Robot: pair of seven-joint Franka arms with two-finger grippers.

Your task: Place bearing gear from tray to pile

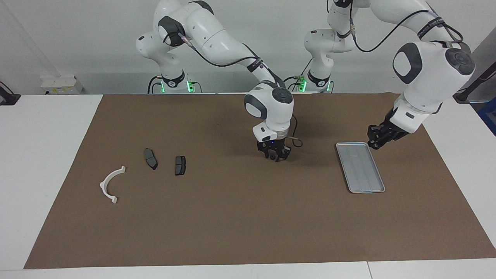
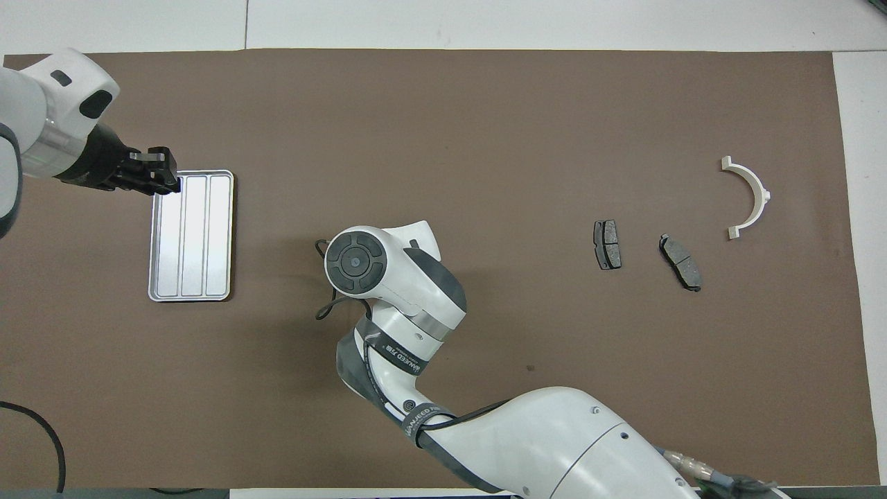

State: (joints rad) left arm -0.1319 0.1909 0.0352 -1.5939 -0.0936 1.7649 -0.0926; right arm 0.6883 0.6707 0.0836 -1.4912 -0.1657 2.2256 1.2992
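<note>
The right pincer point(image 1: 276, 157) points straight down, low over the brown mat point(image 1: 240, 224) in the middle of the bench point(image 1: 46, 162), between the tray point(image 1: 360, 167) and the pile. Its fingertips are still apart and closing; whether they pinch the bearing gear cannot be told, and the gear shows nowhere else.

Seen from the facing camera, the tray lies at three o'clock from that pincer, its ridged floor bare. The left pincer point(image 1: 375, 142) hangs at the tray's one o'clock corner; its fingers cannot be read.

The pile lies at nine o'clock: two dark brake pads point(image 1: 180, 165) point(image 1: 150, 158) and, farther from the robots, a white curved bracket point(image 1: 111, 184), all apart from each other.
</note>
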